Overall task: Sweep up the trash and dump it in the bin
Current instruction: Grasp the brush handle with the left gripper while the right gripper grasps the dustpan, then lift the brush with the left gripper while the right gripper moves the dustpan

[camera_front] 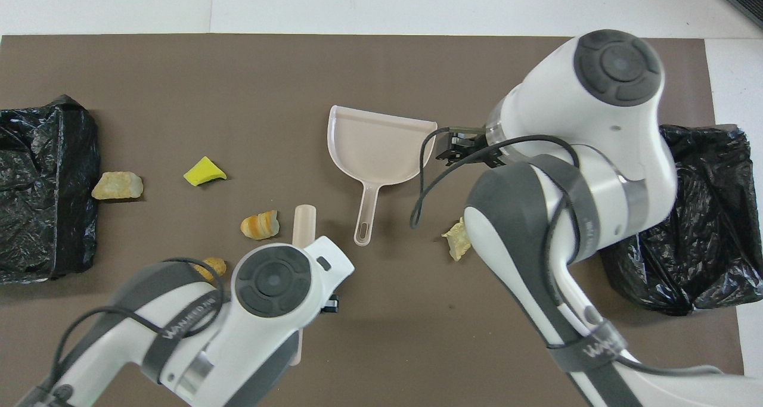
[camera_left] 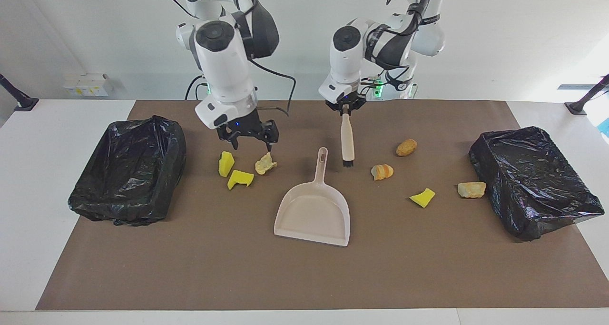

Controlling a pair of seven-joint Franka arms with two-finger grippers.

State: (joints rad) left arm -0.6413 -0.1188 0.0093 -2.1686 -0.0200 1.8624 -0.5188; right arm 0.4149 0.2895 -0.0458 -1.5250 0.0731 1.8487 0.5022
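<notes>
Brown mat, tool pickup underway: left gripper [camera_left: 347, 110] clamps the brush [camera_left: 347, 139] hanging below it, right gripper [camera_left: 252, 137] hovers wide above yellow scraps [camera_left: 240, 178], the dustpan [camera_left: 314, 211] handle beside it wanting grasping next.

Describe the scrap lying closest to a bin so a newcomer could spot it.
Start at the black-bagged bin at the left arm's end of the table. Right beside it lies a pale tan crusty lump. Its nearest neighbour, a yellow sponge wedge, is bright and flat-faced; this one is dull and rough.
</notes>
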